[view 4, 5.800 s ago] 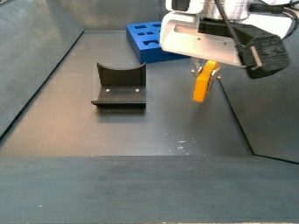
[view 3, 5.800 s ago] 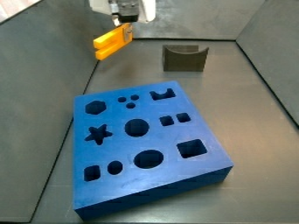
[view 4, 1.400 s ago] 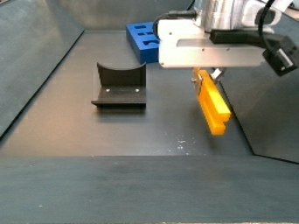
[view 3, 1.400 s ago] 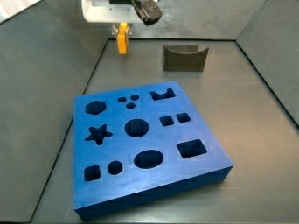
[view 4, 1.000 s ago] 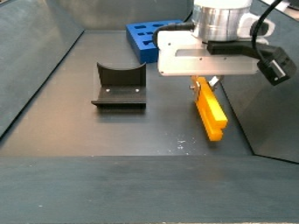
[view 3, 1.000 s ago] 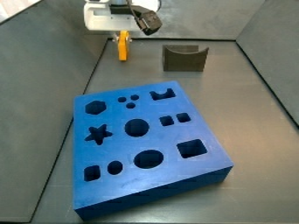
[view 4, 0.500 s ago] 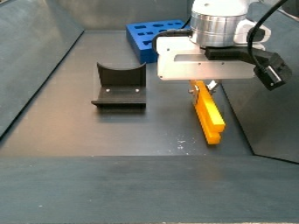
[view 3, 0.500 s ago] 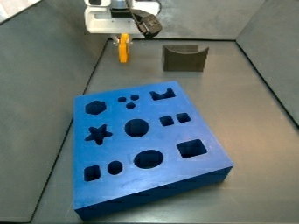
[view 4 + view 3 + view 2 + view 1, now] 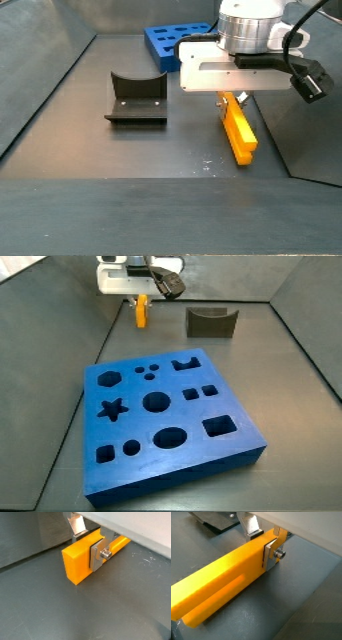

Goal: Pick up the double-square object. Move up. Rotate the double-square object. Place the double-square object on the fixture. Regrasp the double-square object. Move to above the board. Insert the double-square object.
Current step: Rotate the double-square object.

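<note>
Gripper (image 9: pixel 229 97) is clamped on one end of the bar (image 9: pixel 238 129) and holds it resting on the worktop (image 9: pixel 120 160). In both wrist views a silver finger (image 9: pixel 270 553) lies flat against a broad face of the bar, close to its end; the opposite finger is hidden behind the bar. The long remainder of the bar projects beyond the fingers, sloping downward in a side view (image 9: pixel 241 138).

Risk 1: slip or pivot in the grasp. The hold is at the extreme end, so most of the bar's length overhangs. Any quick rotation or stop could swing the bar about the pads and spoil its orientation.

Risk 2: contact with the worktop. The low end of the bar rests on the surface. Lowering or tilting the gripper before the rotation is complete could drive that end into the worktop and push the bar out of the jaws.

Risk 3: poor seating. The fixture (image 9: pixel 136 99) stands well apart, to one side of the gripper. If the bar arrives skewed, it may catch on the wall of the notch and tip on release.

Risk 4: carried error. The board (image 9: pixel 171 44) lies farthest away, behind the gripper. A misaligned regrasp would probably jam the bar at its hole.
</note>
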